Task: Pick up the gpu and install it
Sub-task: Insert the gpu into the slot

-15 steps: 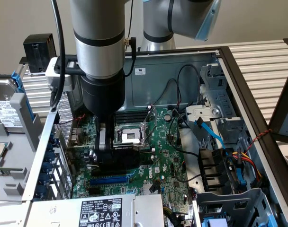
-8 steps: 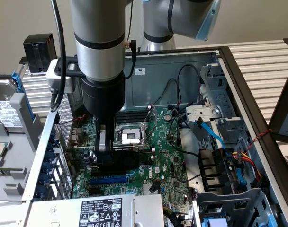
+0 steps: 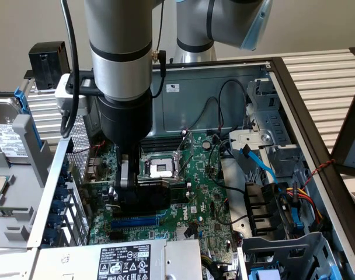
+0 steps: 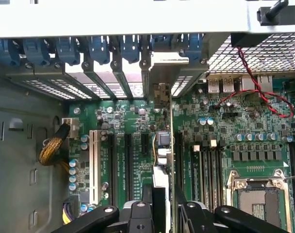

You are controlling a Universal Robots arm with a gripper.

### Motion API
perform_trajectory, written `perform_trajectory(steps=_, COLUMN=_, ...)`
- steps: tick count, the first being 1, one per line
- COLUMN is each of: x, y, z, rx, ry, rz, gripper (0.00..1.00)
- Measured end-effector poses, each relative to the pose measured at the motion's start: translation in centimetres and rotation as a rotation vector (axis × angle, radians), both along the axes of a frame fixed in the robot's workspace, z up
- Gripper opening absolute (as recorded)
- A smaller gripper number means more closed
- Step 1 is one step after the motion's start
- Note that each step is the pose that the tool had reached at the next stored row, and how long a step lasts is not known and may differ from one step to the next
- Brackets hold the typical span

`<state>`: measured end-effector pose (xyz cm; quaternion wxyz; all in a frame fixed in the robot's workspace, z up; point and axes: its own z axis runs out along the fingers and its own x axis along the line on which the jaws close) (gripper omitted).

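My gripper (image 4: 159, 216) is half-closed, gripping the gpu (image 4: 161, 153) upright over the motherboard (image 4: 133, 116). Memory slots (image 4: 205, 167) crowd one side, vacant expansion slots (image 4: 128, 165) the other.

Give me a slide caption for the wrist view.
The gpu, gripped in the jaws, stands edge-on over the motherboard, bracket toward the rear slots.

Plain beige wall (image 3: 25, 23), white slatted surface (image 3: 323, 76)

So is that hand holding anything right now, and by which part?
Yes: the hand grips the gpu, which stands on edge over the motherboard, pinched across its two faces at the upper edge.
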<state>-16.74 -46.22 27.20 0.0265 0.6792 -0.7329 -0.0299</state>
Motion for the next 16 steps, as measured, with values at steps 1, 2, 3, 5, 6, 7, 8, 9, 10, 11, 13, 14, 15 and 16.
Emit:
perform_trajectory(steps=1, x=-0.01, y=0.0, z=-0.03, rx=0.0, ry=0.0, rz=0.0, gripper=0.27)
perform_trajectory(steps=2, x=0.0, y=0.0, z=-0.08, rx=0.0003, ry=-0.0002, rz=0.0, gripper=0.27)
perform_trajectory(steps=3, x=-0.01, y=0.0, z=-0.15, rx=0.0004, ry=-0.0003, rz=0.0, gripper=0.27)
perform_trajectory(steps=5, x=-0.04, y=0.0, z=-0.32, rx=0.0001, ry=-0.0001, rz=0.0, gripper=0.27)
perform_trajectory(steps=6, x=-0.1, y=0.0, z=-0.36, rx=0.0001, ry=-0.0001, rz=0.0, gripper=0.27)
perform_trajectory(steps=7, x=-0.11, y=0.0, z=-0.38, rx=0.0001, ry=0.0, rz=0.0, gripper=0.27)
perform_trajectory(steps=8, x=-0.19, y=0.0, z=-0.42, rx=0.0002, ry=0.0, rz=0.0, gripper=0.27)
perform_trajectory(steps=9, x=-0.23, y=0.0, z=-0.46, rx=0.0003, ry=-0.0001, rz=0.0, gripper=0.27)
perform_trajectory(steps=10, x=-0.26, y=0.02, z=-0.49, rx=0.0001, ry=0.0, rz=0.0, gripper=0.27)
perform_trajectory(steps=11, x=-0.26, y=0.02, z=-0.53, rx=0.0003, ry=-0.0001, rz=0.0, gripper=0.27)
perform_trajectory(steps=13, x=-0.26, y=0.02, z=-0.66, rx=0.0003, ry=-0.0001, rz=0.0, gripper=0.27)
perform_trajectory(steps=14, x=-0.27, y=0.02, z=-0.74, rx=0.0003, ry=-0.0002, rz=0.0, gripper=0.27)
perform_trajectory(steps=15, x=-0.29, y=0.02, z=-0.78, rx=0.0001, ry=0.0, rz=0.0, gripper=0.27)
perform_trajectory(steps=16, x=-0.29, y=0.02, z=-0.79, rx=0.0, ry=0.0004, rz=0.0, gripper=0.27)
